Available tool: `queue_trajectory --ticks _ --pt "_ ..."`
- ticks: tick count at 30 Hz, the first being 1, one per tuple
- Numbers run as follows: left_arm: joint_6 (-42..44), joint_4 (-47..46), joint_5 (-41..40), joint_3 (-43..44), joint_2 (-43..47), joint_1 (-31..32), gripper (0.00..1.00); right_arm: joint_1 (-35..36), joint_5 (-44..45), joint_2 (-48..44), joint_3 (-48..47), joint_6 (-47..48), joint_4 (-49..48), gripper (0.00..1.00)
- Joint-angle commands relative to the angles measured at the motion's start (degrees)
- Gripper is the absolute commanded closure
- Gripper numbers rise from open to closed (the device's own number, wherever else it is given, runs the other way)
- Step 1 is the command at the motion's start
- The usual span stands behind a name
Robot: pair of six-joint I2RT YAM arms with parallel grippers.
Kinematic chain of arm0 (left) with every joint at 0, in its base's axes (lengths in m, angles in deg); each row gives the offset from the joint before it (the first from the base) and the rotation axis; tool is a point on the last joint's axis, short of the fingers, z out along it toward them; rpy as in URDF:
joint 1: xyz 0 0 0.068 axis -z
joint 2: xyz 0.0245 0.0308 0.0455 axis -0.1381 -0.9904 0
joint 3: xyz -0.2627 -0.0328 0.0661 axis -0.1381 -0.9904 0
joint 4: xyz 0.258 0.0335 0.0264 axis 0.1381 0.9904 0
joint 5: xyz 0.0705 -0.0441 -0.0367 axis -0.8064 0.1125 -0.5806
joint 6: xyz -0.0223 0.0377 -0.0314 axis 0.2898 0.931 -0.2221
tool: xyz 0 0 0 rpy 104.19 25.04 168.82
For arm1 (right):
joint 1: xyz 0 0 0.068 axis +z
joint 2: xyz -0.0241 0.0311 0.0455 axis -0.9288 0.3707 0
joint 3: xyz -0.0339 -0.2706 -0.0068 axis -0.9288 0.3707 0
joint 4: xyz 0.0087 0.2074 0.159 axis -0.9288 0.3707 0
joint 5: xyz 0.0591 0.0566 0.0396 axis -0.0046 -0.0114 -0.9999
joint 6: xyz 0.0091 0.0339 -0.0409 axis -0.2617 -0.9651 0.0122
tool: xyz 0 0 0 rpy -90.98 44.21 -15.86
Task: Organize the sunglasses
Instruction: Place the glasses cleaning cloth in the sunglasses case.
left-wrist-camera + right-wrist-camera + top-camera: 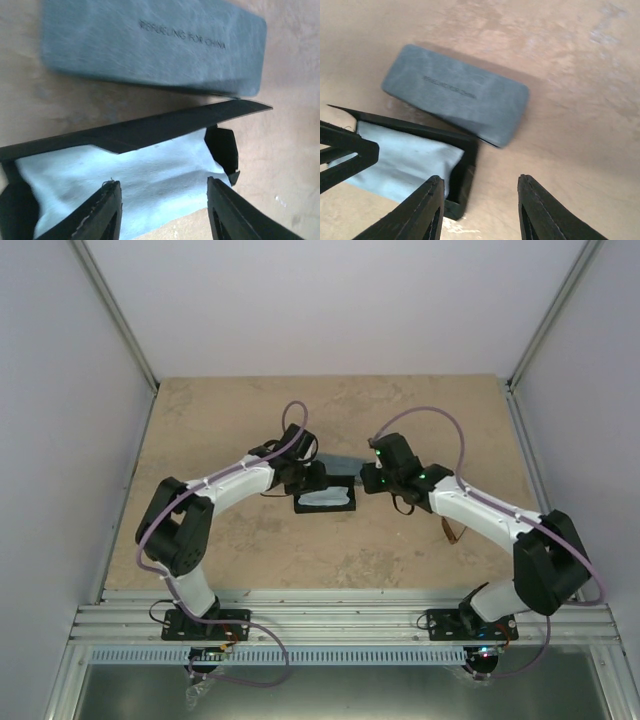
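My left gripper (162, 186) is released, its fingers apart and empty, just over the light-blue cloth (150, 170) that fills the open black case (150, 127). Beyond it lies the shut grey-blue case (150, 45), stamped in small letters: "FOR CHINA" reads clearly, but the word before it is blurred. My right gripper (480, 182) is released too, above bare bench (570, 125), with the black case to its left. A thin brown shape beside my right forearm may be the amber sunglasses (453, 531); it is too small to tell.

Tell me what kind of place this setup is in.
Probably a lab robot cell: blank white panels in aluminium framing enclose a tan tabletop, and the left arm and right arm bolt to an aluminium rail.
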Motion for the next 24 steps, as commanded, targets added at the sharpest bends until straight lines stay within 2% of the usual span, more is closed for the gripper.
queue_trajectory --ticks 1,5,10,20,24 --pt "5.15 -4.8 10.84 0.13 -3.78 -0.23 0.48 -2.99 0.57 -4.35 5.11 -2.95 -1.07 0.58" --pt "6.14 -7.12 13.23 -0.97 -4.72 -0.13 0.36 -5.92 0.57 -7.82 8.97 -3.26 -0.76 0.58" --pt "7.53 -7.49 13.08 -1.71 -6.3 -0.03 0.3 -8.69 0.46 -10.66 11.09 -2.98 -0.02 0.58" --pt "9.0 -5.52 11.97 -1.03 -10.27 1.01 0.26 -12.24 5.06 -15.93 13.07 -5.93 1.78 0.57" --pt "9.48 -5.37 12.3 -0.57 -9.93 1.06 0.24 -13.32 9.25 -18.74 14.76 -9.11 3.53 0.52"
